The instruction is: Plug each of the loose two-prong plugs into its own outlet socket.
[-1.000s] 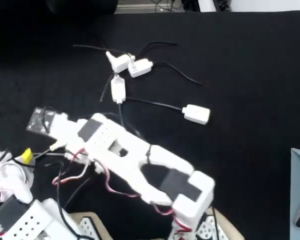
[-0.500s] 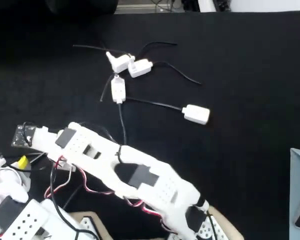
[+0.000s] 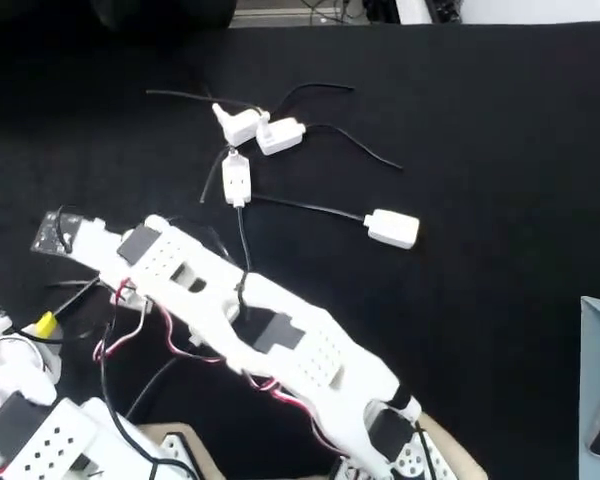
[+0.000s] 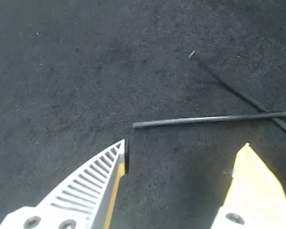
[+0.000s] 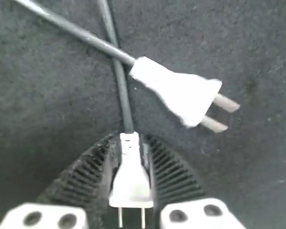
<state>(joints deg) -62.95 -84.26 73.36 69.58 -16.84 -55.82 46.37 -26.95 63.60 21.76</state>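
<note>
The right gripper [image 5: 128, 142] pinches 1 white two-prong plug [image 5: 130, 183], a 2nd plug [image 5: 178, 98] lies loose just ahead, its cable [image 5: 76, 32] crossing the held one's, and the left gripper [image 4: 186, 145] stands spread, a black cable end [image 4: 190, 120] just beyond its tips.

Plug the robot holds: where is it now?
In the right wrist view, the held plug sits clamped in the right end effector, a loose plug just beyond.
</note>
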